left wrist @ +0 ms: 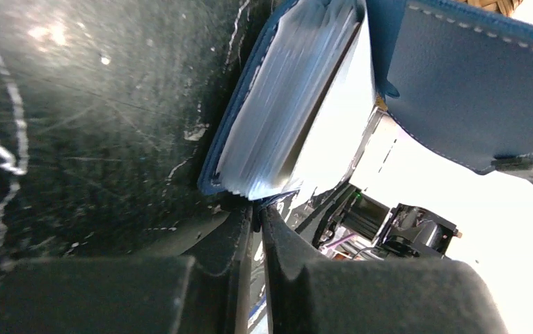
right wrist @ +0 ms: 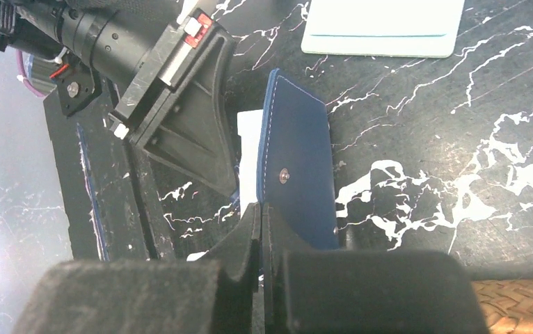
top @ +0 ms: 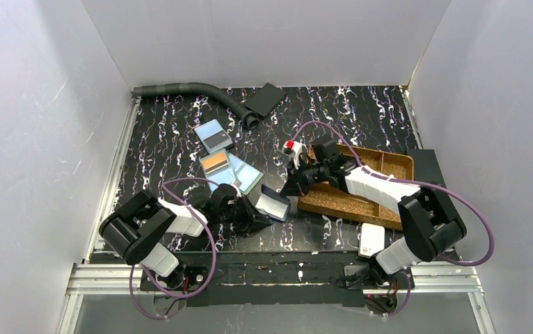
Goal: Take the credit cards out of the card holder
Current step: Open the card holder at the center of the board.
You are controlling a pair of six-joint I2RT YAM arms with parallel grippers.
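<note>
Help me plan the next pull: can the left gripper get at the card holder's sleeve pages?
Likely yes: the card holder lies open, cover lifted away, and the left gripper sits at its exposed pages' corner.

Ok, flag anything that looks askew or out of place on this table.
The card holder is not lying flat: it stands splayed open, cover flap pinched by the right gripper. Behind it the credit cards lie overlapped at odd angles, and a grey hose sprawls across the far edge.

3 cr. cards [top: 213,136], 1 holder [top: 275,206] (+1 tray [top: 382,158])
</note>
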